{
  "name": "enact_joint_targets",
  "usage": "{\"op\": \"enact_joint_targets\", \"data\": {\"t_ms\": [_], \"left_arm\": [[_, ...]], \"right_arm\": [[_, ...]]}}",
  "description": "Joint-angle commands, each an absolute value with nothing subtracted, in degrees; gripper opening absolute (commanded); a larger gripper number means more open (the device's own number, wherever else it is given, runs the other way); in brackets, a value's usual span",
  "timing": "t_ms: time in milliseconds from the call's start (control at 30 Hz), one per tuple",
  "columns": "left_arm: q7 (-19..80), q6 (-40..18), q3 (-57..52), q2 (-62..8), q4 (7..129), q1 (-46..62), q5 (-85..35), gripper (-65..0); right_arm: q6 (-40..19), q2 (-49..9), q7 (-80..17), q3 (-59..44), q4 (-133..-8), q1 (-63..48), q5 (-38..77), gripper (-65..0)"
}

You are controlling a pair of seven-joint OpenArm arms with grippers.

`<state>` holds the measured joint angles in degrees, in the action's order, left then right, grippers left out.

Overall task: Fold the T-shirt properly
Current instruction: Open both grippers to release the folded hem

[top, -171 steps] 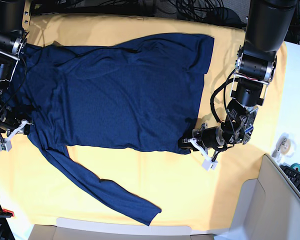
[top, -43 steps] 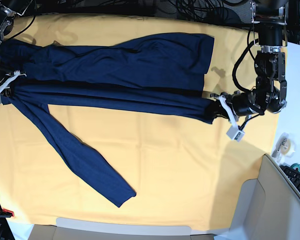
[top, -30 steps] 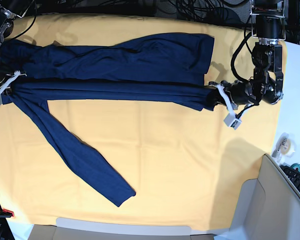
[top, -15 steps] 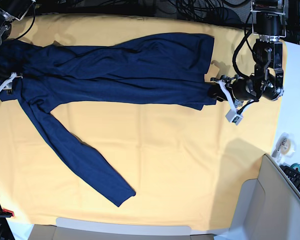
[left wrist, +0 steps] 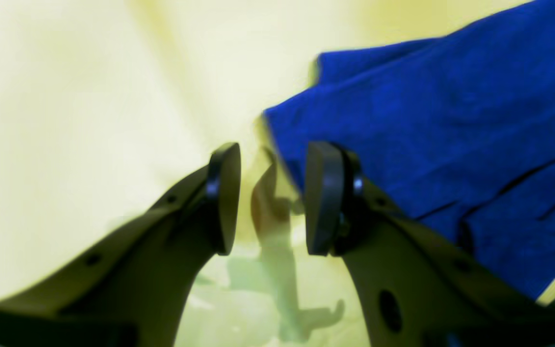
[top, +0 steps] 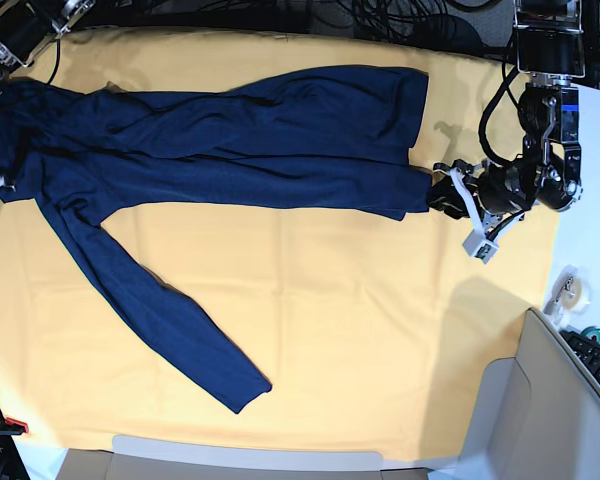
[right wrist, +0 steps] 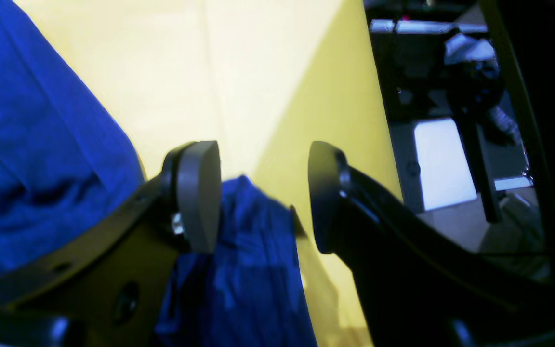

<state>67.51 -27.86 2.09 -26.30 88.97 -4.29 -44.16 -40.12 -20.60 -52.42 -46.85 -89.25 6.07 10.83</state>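
Shirt folded lengthwise on cloth-covered counter; both jaws open.
The T-shirt [top: 230, 140] lies across the yellow cloth [top: 360, 330], one sleeve trailing forward. Left gripper [left wrist: 270, 197] and right gripper [right wrist: 263, 197] stand parted at its ends, holding nothing.

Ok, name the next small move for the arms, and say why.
Probably go for the loose sleeve: both tools, left and right, stand open with nothing between them, the T-shirt lies folded lengthwise on the yellow cloth, and that sleeve trails out diagonally.
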Motion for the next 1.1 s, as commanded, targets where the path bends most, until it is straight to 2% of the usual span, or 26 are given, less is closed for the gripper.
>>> {"op": "enact_joint_targets", "data": {"t_ms": [0, 167, 367, 500, 633, 1067], "left_arm": [[66.95, -28.00, 1.19, -27.12, 89.89, -5.23, -44.79, -42.7], [66.95, -28.00, -4.09, -27.03, 89.80, -5.23, -44.79, -42.7], [66.95, -28.00, -4.00, -26.95, 89.63, -5.23, -44.79, -42.7], [66.86, -28.00, -4.18, -26.95, 89.63, -5.14, -44.79, -42.7], [66.86, -28.00, -4.26, -26.95, 89.63, -5.14, -44.79, -42.7], [66.86, -28.00, -4.00, -26.77, 89.63, -5.14, -44.79, -42.7]], "right_arm": [[-40.00, -21.41, -51.03, -46.99, -89.89, 8.40, 11.47, -35.6], [-40.00, -19.82, -51.12, -42.59, -87.87, 14.37, 11.47, -35.5], [-37.76, -19.74, -50.86, -32.57, -73.63, 24.04, 11.47, -35.3], [-37.67, -18.15, -50.86, -30.46, -65.36, 29.32, 11.56, -30.6], [-37.67, -17.80, -50.86, -29.58, -59.91, 31.43, 11.56, -26.6], [-37.76, -17.80, -49.71, -29.05, -50.77, 31.78, 11.56, -26.0]]}}
